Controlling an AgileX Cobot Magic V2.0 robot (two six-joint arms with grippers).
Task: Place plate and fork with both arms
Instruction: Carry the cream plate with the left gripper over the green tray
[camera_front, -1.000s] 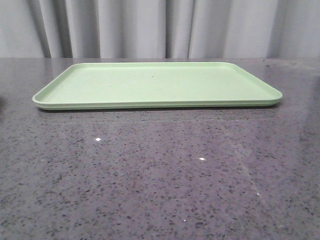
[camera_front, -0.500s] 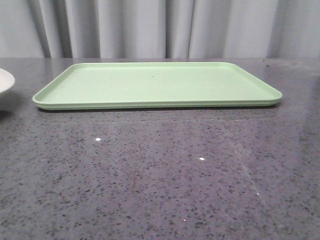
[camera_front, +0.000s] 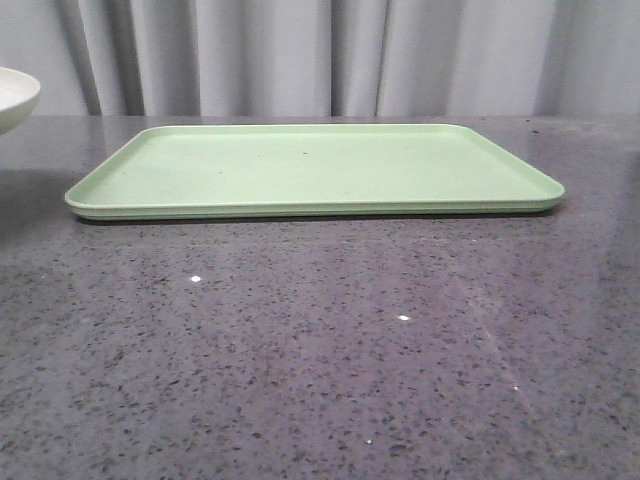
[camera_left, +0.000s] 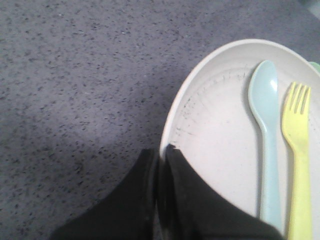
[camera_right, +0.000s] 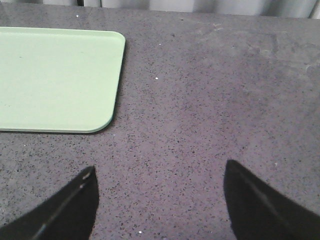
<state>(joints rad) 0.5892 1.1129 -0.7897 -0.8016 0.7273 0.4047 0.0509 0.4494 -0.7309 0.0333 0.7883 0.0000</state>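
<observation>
This looks like a staged test setup, not a lived-in kitchen. A dark speckled stone-like surface (camera_front: 320, 350) fills the front view, and plain grey curtains (camera_front: 300, 55) hang as a backdrop right behind it. What lies there is only plastic tableware: a light green tray (camera_front: 315, 168), a plate (camera_left: 220, 145), a spoon (camera_left: 265, 115) and a fork (camera_left: 297, 145).
</observation>
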